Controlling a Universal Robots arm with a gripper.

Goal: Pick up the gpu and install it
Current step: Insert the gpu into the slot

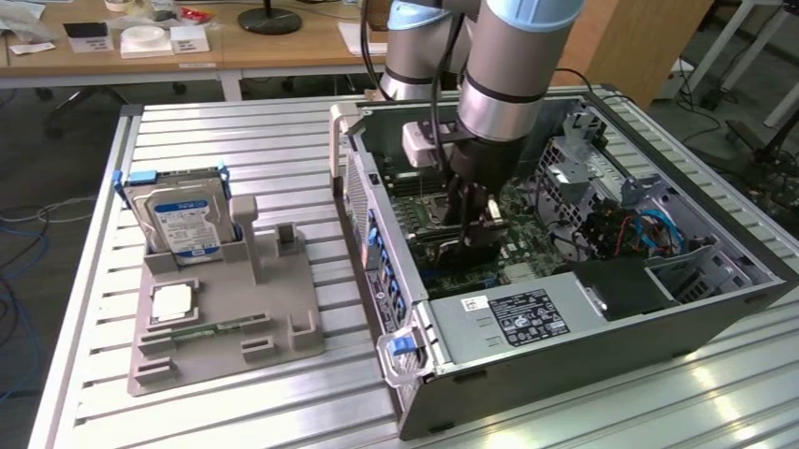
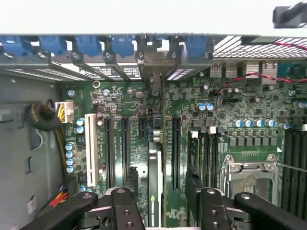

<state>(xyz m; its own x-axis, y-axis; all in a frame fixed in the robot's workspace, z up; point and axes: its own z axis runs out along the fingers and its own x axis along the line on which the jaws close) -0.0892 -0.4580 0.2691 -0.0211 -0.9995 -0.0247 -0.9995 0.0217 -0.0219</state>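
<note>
In the wrist view the gpu (image 2: 154, 177) appears edge-on as a thin vertical strip between my two black fingers (image 2: 125, 207). Its silver end bracket (image 2: 153, 72) reaches the case's rear slot openings. My gripper (image 2: 156, 213) is open around the gpu, which stands among the motherboard's long black expansion slots (image 2: 175, 148). In the exterior view the gripper (image 1: 472, 245) is down inside the open computer case (image 1: 587, 327), above the green motherboard (image 1: 431, 201). There the card is mostly hidden by the fingers.
A grey fixture (image 1: 225, 327) on the slatted table holds a silver hard drive (image 1: 185, 223), a narrow memory stick (image 1: 206, 327) and a small chip (image 1: 172, 301). Inside the case are the power supply (image 1: 525, 316), drive cage and cables (image 1: 631, 229), and the CPU socket (image 2: 247, 172).
</note>
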